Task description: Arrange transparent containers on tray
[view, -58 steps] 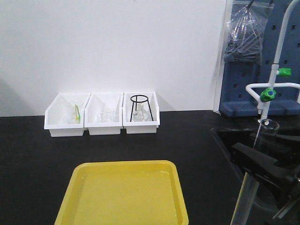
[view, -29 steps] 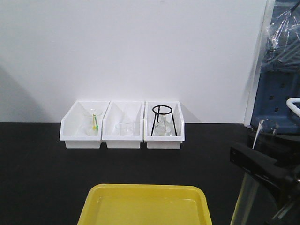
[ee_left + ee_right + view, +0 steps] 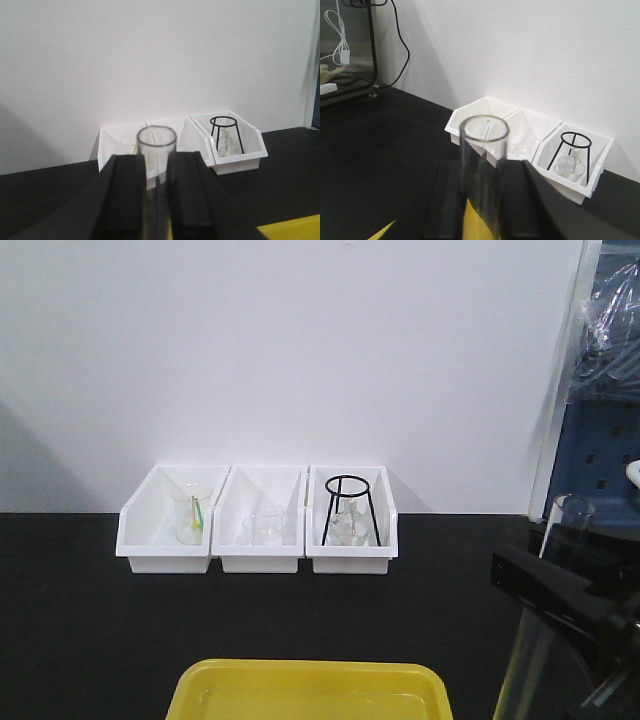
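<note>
Test tube between left fingers

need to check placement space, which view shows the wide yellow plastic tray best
The exterior front-facing view: the wide yellow plastic tray shows its whole far rim and both far corners, near part cropped. The left wrist view catches only a sliver; the right wrist view, yellow slivers beside the clear glass test tube.
</note>
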Available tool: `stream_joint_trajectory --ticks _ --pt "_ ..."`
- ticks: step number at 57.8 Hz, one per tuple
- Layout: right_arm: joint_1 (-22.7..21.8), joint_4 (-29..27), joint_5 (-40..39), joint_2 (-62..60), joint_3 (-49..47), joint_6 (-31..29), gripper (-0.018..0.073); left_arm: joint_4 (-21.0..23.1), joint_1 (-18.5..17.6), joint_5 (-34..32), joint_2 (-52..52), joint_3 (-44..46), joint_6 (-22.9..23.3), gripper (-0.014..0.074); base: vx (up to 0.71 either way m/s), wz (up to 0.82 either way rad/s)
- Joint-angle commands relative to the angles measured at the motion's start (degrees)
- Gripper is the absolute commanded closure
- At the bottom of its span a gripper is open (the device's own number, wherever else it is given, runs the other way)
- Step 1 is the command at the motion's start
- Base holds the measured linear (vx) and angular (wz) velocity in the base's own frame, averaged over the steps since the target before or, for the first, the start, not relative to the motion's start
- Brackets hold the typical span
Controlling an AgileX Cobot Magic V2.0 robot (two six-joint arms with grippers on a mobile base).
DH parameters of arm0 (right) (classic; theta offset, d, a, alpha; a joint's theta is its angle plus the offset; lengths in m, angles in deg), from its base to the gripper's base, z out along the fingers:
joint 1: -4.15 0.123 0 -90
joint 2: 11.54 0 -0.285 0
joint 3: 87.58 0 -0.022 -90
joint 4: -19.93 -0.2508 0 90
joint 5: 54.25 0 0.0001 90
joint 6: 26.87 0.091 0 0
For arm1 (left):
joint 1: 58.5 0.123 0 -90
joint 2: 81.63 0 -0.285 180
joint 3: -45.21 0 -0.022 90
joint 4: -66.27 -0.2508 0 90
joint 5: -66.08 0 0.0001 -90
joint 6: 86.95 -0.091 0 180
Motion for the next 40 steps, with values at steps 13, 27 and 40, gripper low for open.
stream_joint_trajectory --ticks 13,27,40 --pt "-0.13 0.73 -4.93 -0.31 -1.81 -0.63 0.0446 0.16 -0.34 -4.27 0.07 1.75 0.15 0.0451 0.01 0.0" --pt "-0.13 0.73 -6.86 -0.31 -1.81 -0.63 0.0446 0.16 -0.34 -4.72 0.07 1.75 0.15 0.0451 0.0 0.0" --pt "-0.13 0.6 -6.64 -0.31 -1.81 -0.63 0.0446 0.22 -0.34 -4.71 0.07 1.75 0.32 0.0451 0.0 0.0"
